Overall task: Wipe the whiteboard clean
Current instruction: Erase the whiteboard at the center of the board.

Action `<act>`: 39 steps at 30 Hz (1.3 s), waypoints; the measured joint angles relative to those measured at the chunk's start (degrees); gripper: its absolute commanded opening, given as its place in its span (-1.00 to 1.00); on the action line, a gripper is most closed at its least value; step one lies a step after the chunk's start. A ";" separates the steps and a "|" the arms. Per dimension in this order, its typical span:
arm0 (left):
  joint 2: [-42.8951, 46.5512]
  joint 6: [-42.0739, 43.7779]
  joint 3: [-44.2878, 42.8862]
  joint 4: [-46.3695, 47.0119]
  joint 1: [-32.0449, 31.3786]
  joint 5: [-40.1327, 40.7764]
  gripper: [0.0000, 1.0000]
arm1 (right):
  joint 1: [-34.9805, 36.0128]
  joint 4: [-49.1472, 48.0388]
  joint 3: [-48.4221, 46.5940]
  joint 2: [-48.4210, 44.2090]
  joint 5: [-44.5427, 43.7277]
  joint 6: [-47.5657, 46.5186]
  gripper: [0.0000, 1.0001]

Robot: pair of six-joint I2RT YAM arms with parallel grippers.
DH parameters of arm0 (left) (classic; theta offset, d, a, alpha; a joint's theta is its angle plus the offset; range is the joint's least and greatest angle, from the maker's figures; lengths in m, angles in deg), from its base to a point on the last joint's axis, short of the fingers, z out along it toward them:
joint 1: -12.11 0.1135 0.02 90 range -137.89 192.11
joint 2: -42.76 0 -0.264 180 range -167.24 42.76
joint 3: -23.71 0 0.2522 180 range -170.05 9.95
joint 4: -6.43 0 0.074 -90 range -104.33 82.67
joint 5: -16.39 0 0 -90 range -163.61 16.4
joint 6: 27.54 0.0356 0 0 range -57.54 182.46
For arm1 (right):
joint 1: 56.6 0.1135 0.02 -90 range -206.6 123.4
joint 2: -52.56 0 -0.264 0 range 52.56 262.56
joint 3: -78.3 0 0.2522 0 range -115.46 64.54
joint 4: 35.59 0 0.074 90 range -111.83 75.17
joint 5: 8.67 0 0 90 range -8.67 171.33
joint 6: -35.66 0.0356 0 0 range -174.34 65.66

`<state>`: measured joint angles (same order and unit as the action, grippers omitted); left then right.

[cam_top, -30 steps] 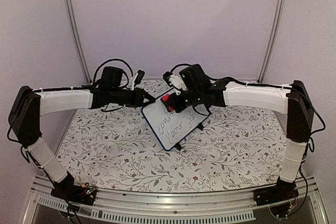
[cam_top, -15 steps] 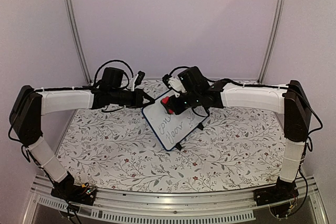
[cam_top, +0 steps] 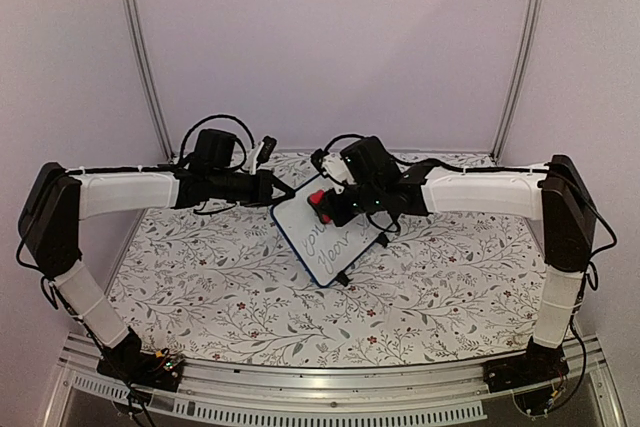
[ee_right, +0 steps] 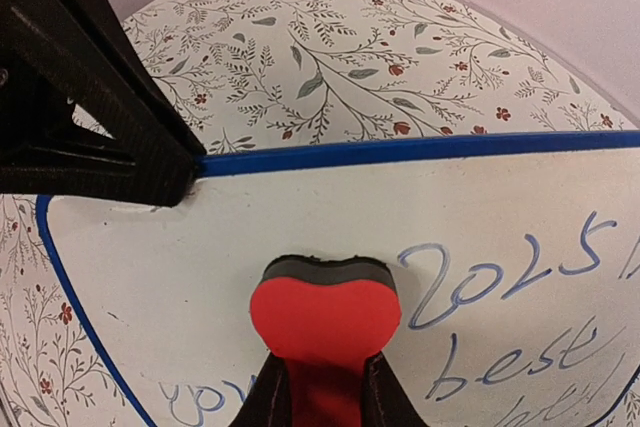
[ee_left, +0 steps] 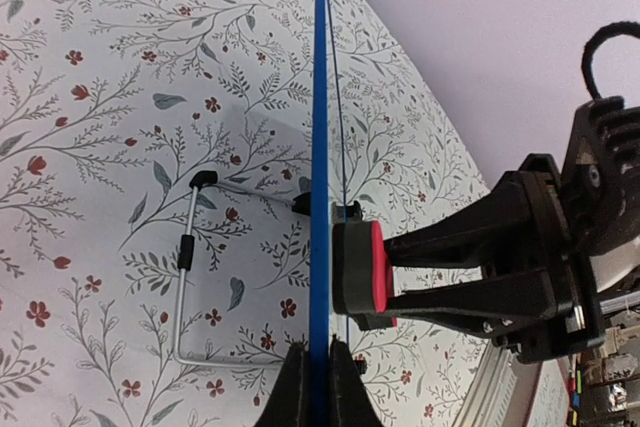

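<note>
The right gripper [ee_right: 318,387] was pinched on a small red eraser block backed with a grey pad [ee_right: 322,322]. The pad was pressed flat against the face of the small white board with the thin blue frame [ee_right: 170,287]. The left gripper [ee_left: 318,377] was clamped on the board's frame edge. The board was thereby held tilted by the middle of the far edge of the floral-patterned table [cam_top: 200,277].

The eraser was set just inside that clamped far edge. The blue handwriting [ee_right: 510,317] lay from it toward the board's near end. A stroke drawn toward the table's near edge by the right arm was judged to be called for.
</note>
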<state>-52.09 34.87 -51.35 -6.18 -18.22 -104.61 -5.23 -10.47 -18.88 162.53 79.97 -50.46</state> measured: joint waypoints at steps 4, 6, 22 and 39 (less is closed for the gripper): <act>0.00 0.00 0.00 0.07 0.00 -0.04 -1.00 | 0.13 -0.50 2.47 -0.96 0.02 0.13 -0.87; 0.00 0.02 0.00 0.07 0.00 -0.04 -1.00 | 0.22 -0.74 3.45 -1.31 0.02 0.22 -0.87; 0.00 0.13 0.00 0.11 0.00 -0.09 -1.00 | 0.37 -2.29 7.72 -2.80 0.31 1.20 -0.87; 0.00 0.11 0.00 0.15 0.00 -0.31 -1.00 | 0.59 -2.27 9.60 -3.63 0.44 1.29 -0.87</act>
<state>-52.09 34.98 -51.35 -6.03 -18.22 -104.92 -4.64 -12.75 -9.28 158.90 80.40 -49.17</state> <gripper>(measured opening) 0.030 0.188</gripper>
